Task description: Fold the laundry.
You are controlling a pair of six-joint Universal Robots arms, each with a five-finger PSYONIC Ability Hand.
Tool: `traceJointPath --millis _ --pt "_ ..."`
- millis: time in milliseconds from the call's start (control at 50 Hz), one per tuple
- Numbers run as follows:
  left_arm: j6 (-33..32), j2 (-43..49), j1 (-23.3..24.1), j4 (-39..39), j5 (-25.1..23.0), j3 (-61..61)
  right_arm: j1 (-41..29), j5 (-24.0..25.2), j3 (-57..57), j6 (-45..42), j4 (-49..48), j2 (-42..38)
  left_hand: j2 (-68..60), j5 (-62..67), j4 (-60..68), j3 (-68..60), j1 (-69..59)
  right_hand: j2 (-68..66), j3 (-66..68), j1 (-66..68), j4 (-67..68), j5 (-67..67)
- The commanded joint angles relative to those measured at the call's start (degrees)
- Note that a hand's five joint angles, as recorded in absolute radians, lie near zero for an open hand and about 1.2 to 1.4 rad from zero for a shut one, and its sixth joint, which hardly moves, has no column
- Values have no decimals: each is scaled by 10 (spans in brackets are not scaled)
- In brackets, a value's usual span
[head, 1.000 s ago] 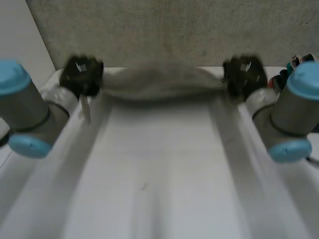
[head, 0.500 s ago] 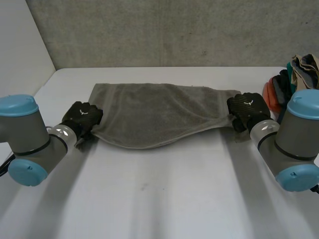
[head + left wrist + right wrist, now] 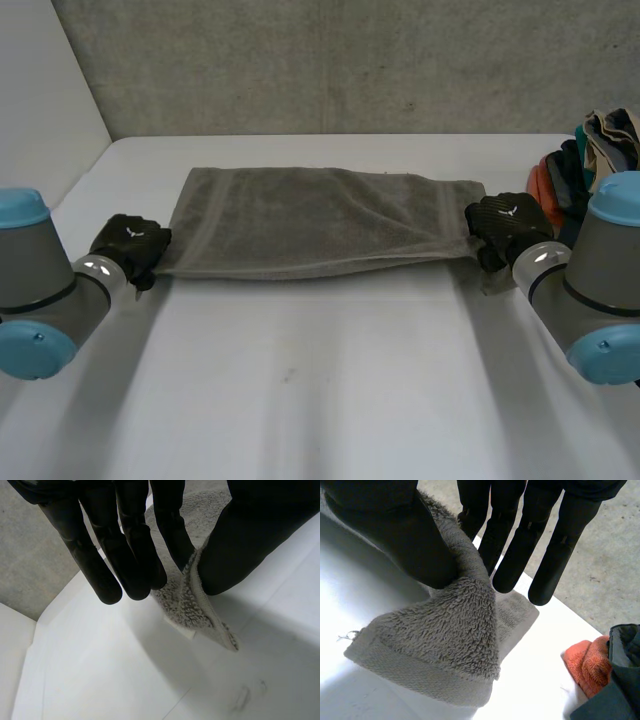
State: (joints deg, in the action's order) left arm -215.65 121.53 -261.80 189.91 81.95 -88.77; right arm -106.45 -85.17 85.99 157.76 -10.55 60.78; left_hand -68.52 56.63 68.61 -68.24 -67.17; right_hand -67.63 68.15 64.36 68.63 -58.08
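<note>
On the bench (image 3: 320,400): grey towel (image 3: 320,225), spread flat. Left hand (image 3: 130,245) pinching near left corner, right hand (image 3: 505,222) near right. Step: laying out; next, probably, both corners carried evenly across.

Our left hand (image 3: 130,245) and right hand (image 3: 505,225), low near opposite tabletop (image 3: 320,400) edges, each pinch a towel (image 3: 310,220) corner between thumb and fingers.

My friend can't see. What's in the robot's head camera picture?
A grey towel is stretched across a white table, the robot's left hand pinching one near corner and its right hand the other. A pile of coloured clothes sits by the right arm.
</note>
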Motion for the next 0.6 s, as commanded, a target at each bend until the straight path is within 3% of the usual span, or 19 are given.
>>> traceJointPath --millis 20,160,200,300,440,600 --pt "-81 -91 -13 -115 -4 -50 14 26 1 -97 113 50 -115 134 114 -118 -128 -124 119 156 114 -119" --pt "-222 -172 -17 -279 -13 -118 36 38 26 -312 405 91 -115 134 114 -118 -128 -124 119 156 114 -119" --pt "-248 -176 -22 -306 -16 -121 39 40 30 -346 439 91 -115 134 114 -118 -128 -124 119 156 114 -119" --pt "-274 -174 -16 -323 -28 -98 33 43 28 -341 394 80 -115 134 114 -118 -128 -124 119 156 114 -119" --pt "-198 -82 12 -237 -10 46 24 3 -38 -295 324 23 -115 134 114 -118 -128 -124 119 156 114 -119" --pt "-88 -31 32 -136 -6 322 16 -57 -258 -234 179 -29 -115 134 114 -118 -128 -124 119 156 114 -119"
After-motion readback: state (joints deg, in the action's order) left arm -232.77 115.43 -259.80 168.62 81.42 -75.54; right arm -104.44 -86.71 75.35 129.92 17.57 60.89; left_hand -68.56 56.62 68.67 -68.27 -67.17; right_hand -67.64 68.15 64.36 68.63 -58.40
